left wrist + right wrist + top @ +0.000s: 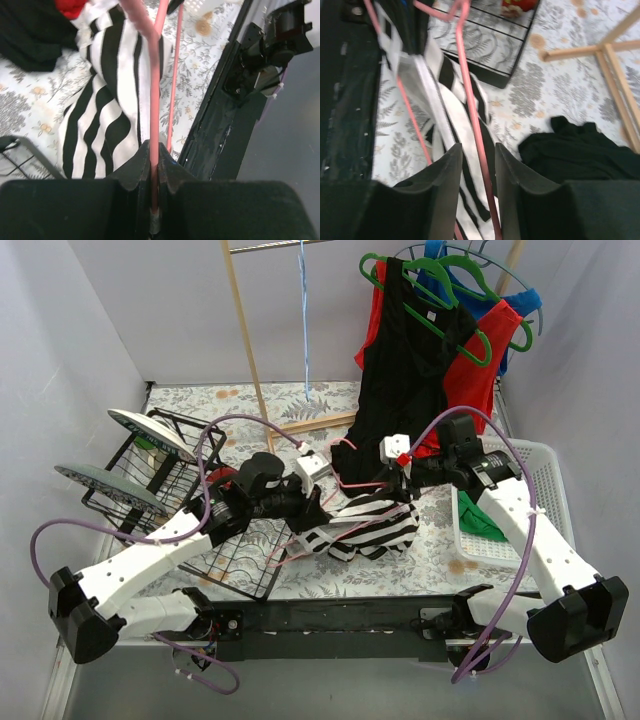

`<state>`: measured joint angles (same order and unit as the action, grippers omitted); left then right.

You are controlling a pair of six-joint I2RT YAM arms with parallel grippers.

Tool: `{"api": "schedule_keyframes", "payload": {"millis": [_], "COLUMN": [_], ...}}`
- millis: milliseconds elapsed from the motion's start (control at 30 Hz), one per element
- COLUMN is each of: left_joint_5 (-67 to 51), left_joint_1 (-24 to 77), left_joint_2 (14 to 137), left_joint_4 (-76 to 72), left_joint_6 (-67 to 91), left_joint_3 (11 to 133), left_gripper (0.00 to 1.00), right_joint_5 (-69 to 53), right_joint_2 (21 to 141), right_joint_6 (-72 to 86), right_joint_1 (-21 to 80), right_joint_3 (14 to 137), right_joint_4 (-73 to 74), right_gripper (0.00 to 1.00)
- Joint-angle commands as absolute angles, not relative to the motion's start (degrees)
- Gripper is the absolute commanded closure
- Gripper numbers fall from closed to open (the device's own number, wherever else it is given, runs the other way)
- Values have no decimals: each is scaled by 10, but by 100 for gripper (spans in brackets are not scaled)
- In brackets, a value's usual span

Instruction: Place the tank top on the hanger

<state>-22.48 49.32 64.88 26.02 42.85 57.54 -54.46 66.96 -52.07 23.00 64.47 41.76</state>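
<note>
Left gripper clamps hanger; right gripper gapes astride it; tank top seemingly half-threaded; next, you pull it further on.

The black-and-white striped tank top lies crumpled, the thin pink hanger slanting across it

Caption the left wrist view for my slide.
Left gripper clamps the pink hanger; striped tank top lies alongside.
</note>
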Motion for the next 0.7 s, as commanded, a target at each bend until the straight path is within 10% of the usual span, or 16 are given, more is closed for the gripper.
{"api": "schedule_keyframes", "payload": {"millis": [0, 667], "left_joint_5": [-169, -82], "left_joint_1": [469, 456], "left_joint_2": [597, 568], "left_joint_4": [224, 163], "left_joint_6": [496, 606], "left_joint_3": [538, 511], "left_gripper": [100, 100], "right_joint_5": [-456, -355], "right_joint_2": [650, 591], "right_joint_6": [-400, -315], "right_joint_1": [215, 171], "right_joint_3": [662, 394], "right_joint_4": [332, 187], "right_gripper": [55, 27]}}
